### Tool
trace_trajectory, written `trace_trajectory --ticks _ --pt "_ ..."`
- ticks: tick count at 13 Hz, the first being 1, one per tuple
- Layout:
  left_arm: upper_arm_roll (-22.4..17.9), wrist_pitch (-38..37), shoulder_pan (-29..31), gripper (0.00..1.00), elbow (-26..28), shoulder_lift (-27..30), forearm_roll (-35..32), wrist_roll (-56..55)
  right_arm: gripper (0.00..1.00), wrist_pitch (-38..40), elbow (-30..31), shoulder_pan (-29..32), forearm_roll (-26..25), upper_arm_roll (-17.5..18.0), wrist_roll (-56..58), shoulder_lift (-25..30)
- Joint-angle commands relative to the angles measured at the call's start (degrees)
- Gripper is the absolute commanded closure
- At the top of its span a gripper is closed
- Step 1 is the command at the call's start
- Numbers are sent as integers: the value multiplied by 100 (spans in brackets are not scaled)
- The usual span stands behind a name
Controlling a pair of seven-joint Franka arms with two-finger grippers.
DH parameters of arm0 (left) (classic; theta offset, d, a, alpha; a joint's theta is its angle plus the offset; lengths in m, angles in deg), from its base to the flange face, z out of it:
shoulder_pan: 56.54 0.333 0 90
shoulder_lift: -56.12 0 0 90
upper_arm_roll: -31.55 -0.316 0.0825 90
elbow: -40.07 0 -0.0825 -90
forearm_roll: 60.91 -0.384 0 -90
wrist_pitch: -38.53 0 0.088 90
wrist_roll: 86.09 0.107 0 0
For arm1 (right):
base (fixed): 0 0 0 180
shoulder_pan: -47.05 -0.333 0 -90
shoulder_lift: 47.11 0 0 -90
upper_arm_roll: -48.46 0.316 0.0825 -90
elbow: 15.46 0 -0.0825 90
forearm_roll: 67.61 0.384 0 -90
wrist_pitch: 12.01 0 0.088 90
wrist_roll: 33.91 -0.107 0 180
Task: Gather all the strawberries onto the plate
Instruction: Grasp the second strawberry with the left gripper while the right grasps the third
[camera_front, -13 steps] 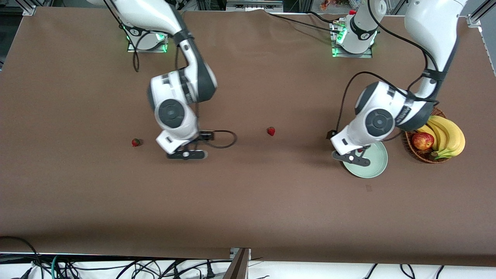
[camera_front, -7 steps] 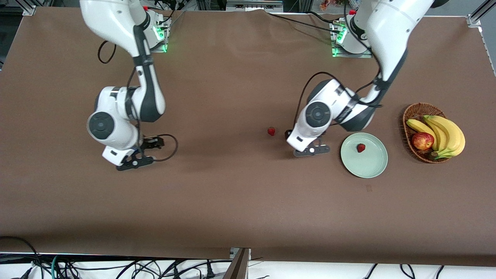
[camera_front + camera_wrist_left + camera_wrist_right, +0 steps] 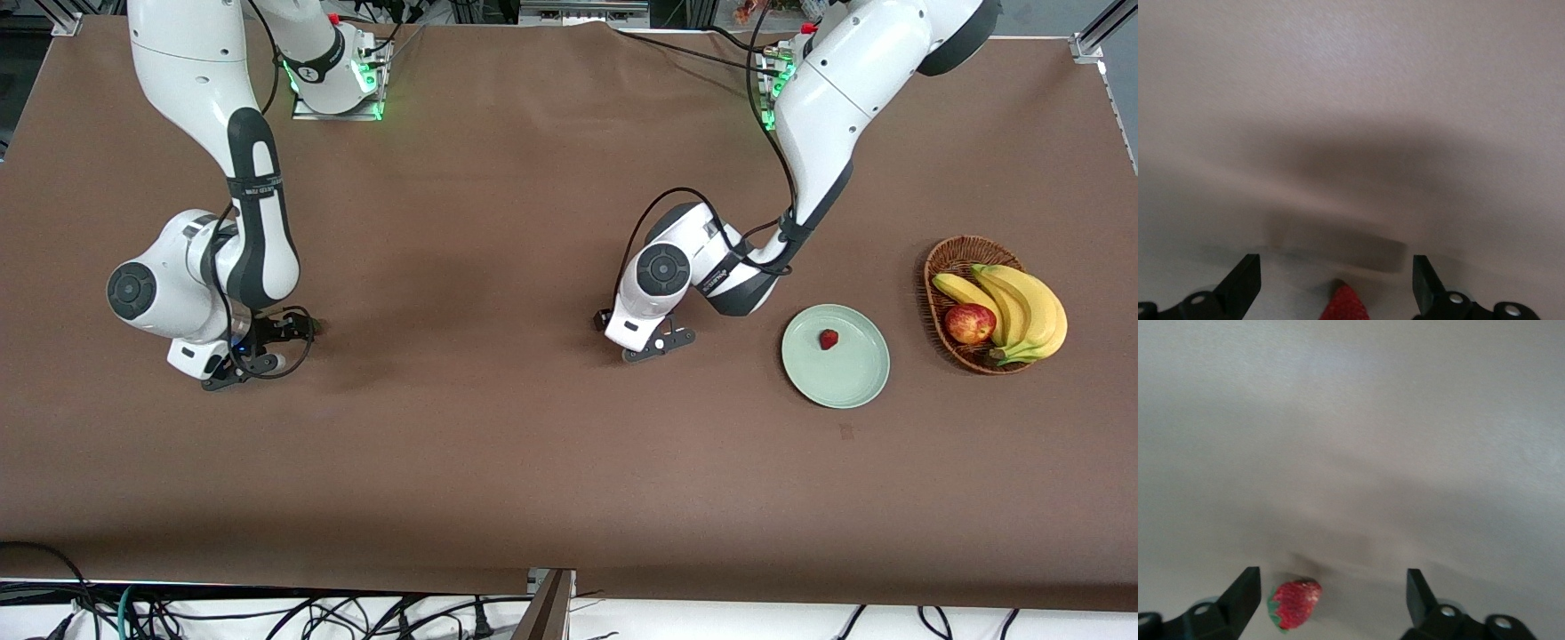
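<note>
I see the plate (image 3: 836, 356) on the tabletop (image 3: 533, 462) toward the left arm's end, one strawberry (image 3: 829, 339) lying in it, above its middle in the front view. At the plate's 3 o'clock, just apart, a basket (image 3: 948, 263) holds bananas (image 3: 1022, 307) and an apple (image 3: 970, 324).

My left end effector (image 3: 659, 343) sits low over the tabletop at the plate's 9 o'clock, fingers wide apart and empty; its wrist view shows a second berry (image 3: 1344, 305) between them, hidden by the arm in front view.

My right end effector (image 3: 242, 366) is low near the right arm's end, also spread and empty, a third berry (image 3: 1294, 605) just beside one finger (image 3: 1239, 597).
</note>
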Motion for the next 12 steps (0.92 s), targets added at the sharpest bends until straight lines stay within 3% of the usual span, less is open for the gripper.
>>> trace_trajectory --ticks 1,4,5,7,9,12 --pt "-30 -217 -321 2 -72 59 -27 -222 9 -66 30 -90 183 35 -239 5" --pt "-47 -315 -331 16 -2 33 -71 -276 13 -57 38 -178 183 43 -444 -4" --pt "-47 -315 -348 26 25 41 -106 -276 16 -57 39 -178 183 44 -452 -39" --pt "-39 -315 -340 68 16 50 -106 -285 26 -57 82 -196 183 44 -452 -39" --pt "-39 -376 -304 95 7 68 -80 -294 36 -39 170 -196 191 44 -426 -39" --pt "-47 -1067 -243 100 -80 304 -80 -276 49 -48 276 -196 192 44 -426 -30"
